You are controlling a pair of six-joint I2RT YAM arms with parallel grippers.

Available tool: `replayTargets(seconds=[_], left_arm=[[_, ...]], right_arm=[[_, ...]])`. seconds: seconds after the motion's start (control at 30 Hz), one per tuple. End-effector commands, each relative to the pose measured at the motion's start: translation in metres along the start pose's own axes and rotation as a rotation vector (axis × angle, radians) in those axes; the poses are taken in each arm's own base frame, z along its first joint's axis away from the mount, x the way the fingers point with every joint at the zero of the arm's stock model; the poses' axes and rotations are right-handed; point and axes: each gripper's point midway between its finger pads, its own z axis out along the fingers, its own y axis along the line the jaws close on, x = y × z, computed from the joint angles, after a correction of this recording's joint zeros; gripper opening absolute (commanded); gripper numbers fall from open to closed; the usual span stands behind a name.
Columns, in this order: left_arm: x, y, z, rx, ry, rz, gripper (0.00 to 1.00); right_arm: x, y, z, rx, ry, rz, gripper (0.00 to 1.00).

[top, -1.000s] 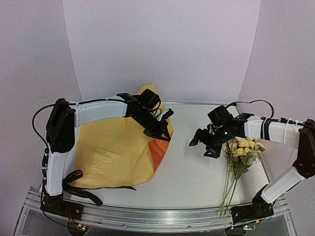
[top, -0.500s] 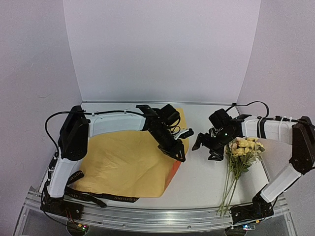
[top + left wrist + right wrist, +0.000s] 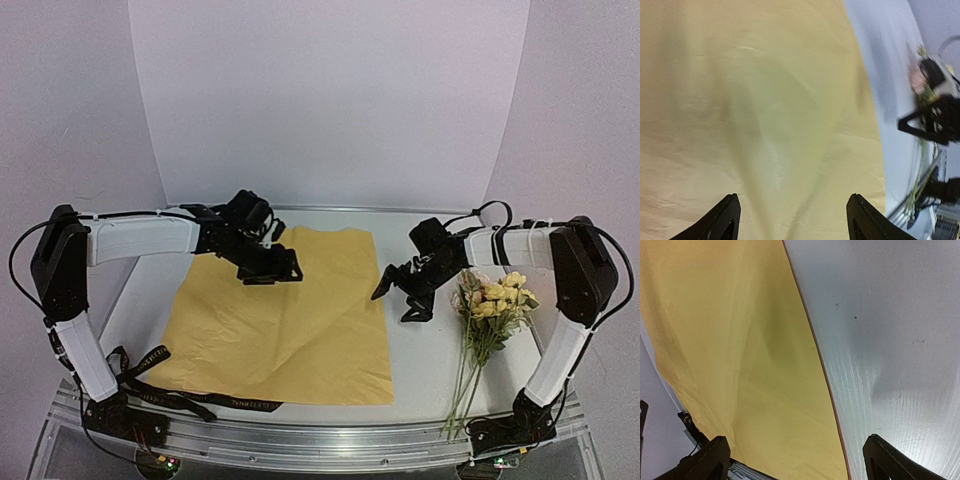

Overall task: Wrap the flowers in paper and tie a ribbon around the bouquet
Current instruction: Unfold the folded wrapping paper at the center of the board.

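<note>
Top view:
- the paper [image 3: 290, 325] lies flat on the table [image 3: 440, 370], yellow side up, filling centre-left of frame. A few creases, no fold.
- left gripper [image 3: 270, 272] sits over the paper's upper edge area, left of centre. Jaws apart, nothing in them.
- right gripper [image 3: 396, 298] straddles the paper's right edge, one fingertip over the paper. Jaws wide apart, empty.
- the flowers [image 3: 492, 298] lie at right of frame just beside the right gripper, blooms up, stems running down and slightly to the left. Not on the paper.
- the ribbon [image 3: 245, 404] is at lower left, looped near the left arm's base, with one run along the paper's near edge. I can't tell whether it goes under the sheet.

Left wrist view:
- left gripper [image 3: 792, 222]: both fingertips at bottom of frame, spread, clear gap between them, holding nothing.
- the paper [image 3: 755, 110] fills nearly everything, yellow.
- a strip of table [image 3: 880, 60] shows at upper right.
- right gripper [image 3: 935, 125] and the flowers [image 3: 917, 85] are at the right edge, blurred.

Right wrist view:
- right gripper [image 3: 800, 460]: tips in the bottom corners, far apart, empty.
- the paper [image 3: 725, 340] takes the left half, with a thin orange line showing along its edge.
- bare table [image 3: 890, 340] takes the right half, and the edge runs diagonally down between the tips.
</note>
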Motion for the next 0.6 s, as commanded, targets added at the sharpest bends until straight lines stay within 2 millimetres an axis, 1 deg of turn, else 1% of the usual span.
replayTargets(seconds=[0.0,0.07,0.17,0.27,0.33,0.43,0.57], left_arm=[[-0.015,0.038,0.008,-0.097,-0.067,-0.096,0.75],[-0.019,0.053,0.011,-0.122,-0.071,-0.118,0.74],[-0.021,0.072,0.018,-0.152,-0.057,-0.148,0.73],[-0.020,0.085,0.029,-0.169,-0.035,-0.157,0.73],[-0.019,0.093,0.040,-0.180,-0.015,-0.153,0.73],[-0.021,0.095,0.058,-0.174,0.011,-0.136,0.72],[-0.034,0.087,0.079,-0.136,0.027,-0.111,0.71]], right_arm=[[0.014,-0.011,0.006,0.005,0.039,0.013,0.95],[0.024,-0.017,0.009,0.019,0.057,0.005,0.93],[0.041,-0.030,0.013,0.041,0.079,0.007,0.92],[0.058,-0.040,0.016,0.057,0.088,0.002,0.92],[0.065,-0.045,0.019,0.059,0.089,0.011,0.91],[0.074,-0.048,0.024,0.043,0.081,0.039,0.89],[0.081,-0.048,0.031,0.025,0.057,0.067,0.83]])
